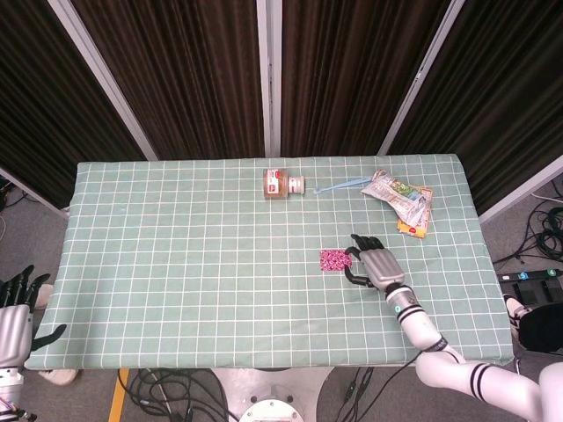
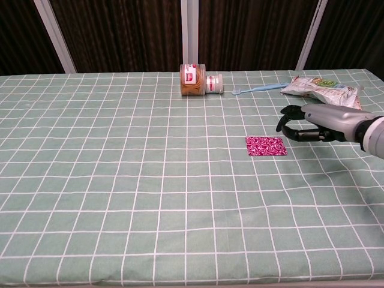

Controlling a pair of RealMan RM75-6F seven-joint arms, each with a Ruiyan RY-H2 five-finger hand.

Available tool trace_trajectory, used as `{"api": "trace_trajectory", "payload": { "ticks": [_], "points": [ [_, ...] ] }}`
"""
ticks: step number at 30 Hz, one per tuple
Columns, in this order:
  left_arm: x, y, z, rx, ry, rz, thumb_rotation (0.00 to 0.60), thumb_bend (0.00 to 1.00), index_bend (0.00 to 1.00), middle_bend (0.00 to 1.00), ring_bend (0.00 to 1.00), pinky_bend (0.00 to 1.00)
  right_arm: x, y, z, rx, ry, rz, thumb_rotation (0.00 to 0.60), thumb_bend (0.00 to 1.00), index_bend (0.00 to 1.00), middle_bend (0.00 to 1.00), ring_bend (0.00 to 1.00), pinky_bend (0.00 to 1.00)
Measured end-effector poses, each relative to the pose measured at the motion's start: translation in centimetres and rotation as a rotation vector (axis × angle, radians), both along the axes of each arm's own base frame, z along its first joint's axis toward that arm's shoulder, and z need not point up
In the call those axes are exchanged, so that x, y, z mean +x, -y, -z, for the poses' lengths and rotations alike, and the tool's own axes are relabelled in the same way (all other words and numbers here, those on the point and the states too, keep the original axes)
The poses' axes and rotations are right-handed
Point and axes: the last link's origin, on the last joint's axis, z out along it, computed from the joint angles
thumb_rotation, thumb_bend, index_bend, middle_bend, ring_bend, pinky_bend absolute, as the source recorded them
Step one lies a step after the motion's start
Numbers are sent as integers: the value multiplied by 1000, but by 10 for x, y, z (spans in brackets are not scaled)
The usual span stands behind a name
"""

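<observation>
- A worktop (image 1: 176, 264) under a green checked cloth stands before dark curtains with pale frame strips; cables lie on the floor at its near edge and to the right.
- Nearest, the left robot hand (image 1: 16, 316) hangs off the near left corner, fingers apart and holding nothing; only the head view shows it.
- The right robot hand (image 1: 374, 262) hovers low over the cloth, fingers spread and lightly curled, empty, just beside the right edge of the small pink patterned packet (image 1: 335, 259); the chest view shows a gap between fingertips and packet (image 2: 266, 146).
- The near and left parts of the cloth lie bare.
- Farther right, snack bags (image 1: 400, 200) lie in a pile near the right edge.
- Near the far edge lie a tipped jar (image 1: 283, 184) and a light blue toothbrush (image 1: 341, 185).
</observation>
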Motion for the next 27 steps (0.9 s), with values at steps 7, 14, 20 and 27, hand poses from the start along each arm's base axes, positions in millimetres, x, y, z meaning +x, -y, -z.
{"api": "trace_trajectory", "payload": {
  "ticks": [7, 14, 20, 27],
  "points": [
    [-1, 1, 1, -5, -2, -7, 600, 173, 225, 146, 106, 126, 2, 12, 20, 18, -18, 7, 87, 461, 252, 2, 0, 0],
    [0, 0, 0, -6, -6, -5, 600, 173, 225, 145, 106, 126, 1, 17, 31, 41, -26, 17, 87, 460, 250, 2, 0, 0],
    [0, -1, 0, -7, -9, -7, 600, 173, 225, 146, 106, 125, -1, 11, 33, 71, -32, 1, 86, 461, 251, 2, 0, 0],
    [1, -2, 2, -12, -6, 3, 600, 173, 224, 146, 106, 126, -2, -6, 26, 98, -46, -39, 86, 459, 252, 3, 0, 0]
  ]
}}
